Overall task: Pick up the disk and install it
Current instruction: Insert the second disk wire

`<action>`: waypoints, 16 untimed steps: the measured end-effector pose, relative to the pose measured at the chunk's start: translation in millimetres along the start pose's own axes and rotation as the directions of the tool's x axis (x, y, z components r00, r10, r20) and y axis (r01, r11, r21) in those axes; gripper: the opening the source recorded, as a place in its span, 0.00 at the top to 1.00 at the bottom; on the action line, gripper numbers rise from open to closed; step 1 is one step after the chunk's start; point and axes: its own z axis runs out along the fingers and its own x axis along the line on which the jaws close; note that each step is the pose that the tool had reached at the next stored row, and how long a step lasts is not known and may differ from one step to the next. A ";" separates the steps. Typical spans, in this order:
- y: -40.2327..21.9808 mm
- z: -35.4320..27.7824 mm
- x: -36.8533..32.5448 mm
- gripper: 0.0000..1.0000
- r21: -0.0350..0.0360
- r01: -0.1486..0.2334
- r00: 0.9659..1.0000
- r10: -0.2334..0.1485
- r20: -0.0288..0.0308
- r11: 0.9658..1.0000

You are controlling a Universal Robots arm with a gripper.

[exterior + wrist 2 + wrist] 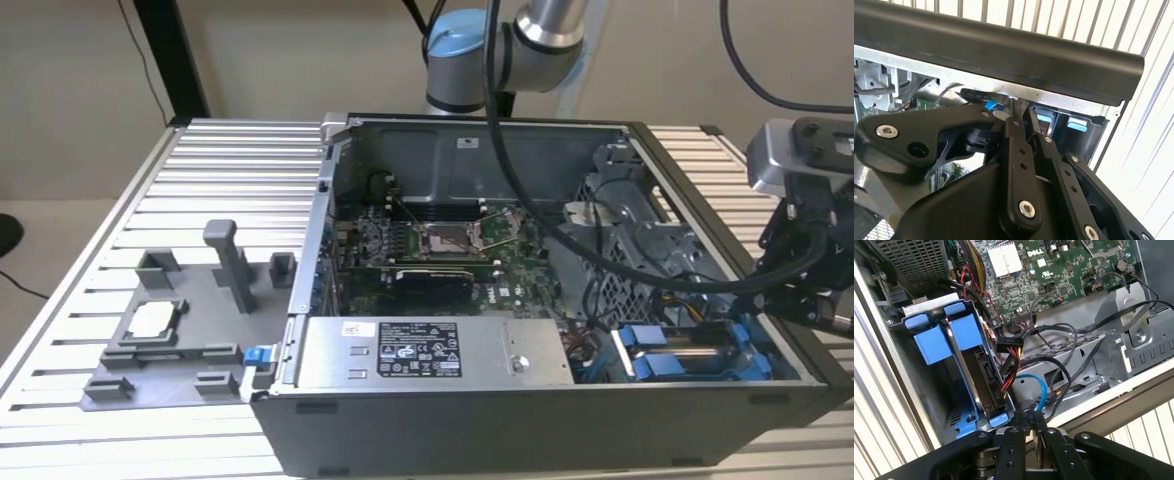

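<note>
Judging by the disk (pixel 985 375) standing on edge in its blue-tabbed bay at the case corner, you are at the seating step, the fingers (pixel 1013 447) pressed nearly together just above it, so press squarely.

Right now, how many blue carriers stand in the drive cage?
2, side by side: one carrier by the case wall, the other beside the cables. Others may be hidden.

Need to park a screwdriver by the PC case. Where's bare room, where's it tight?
Free: ribbed table beyond the grey fixture, beside the case's wall at the exterior view's left. Crowded: the case corner around the blue drive carriers, packed with cables and the tool.
</note>
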 end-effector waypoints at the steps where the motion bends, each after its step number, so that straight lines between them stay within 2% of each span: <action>1: 1.8 -0.4 0.7 1.00 0.000 0.000 1.000 0.000 0.000 1.000; 10: 31.6 -8.8 11.4 1.00 0.001 0.000 1.000 0.000 -0.003 1.000; 12: 34.1 -10.9 11.8 1.00 0.001 0.000 1.000 0.000 -0.003 1.000; 14: 33.5 -11.0 12.7 1.00 -0.002 0.000 1.000 0.000 0.004 1.000; 16: 31.2 -11.3 13.7 1.00 -0.009 -0.001 1.000 0.002 0.022 1.000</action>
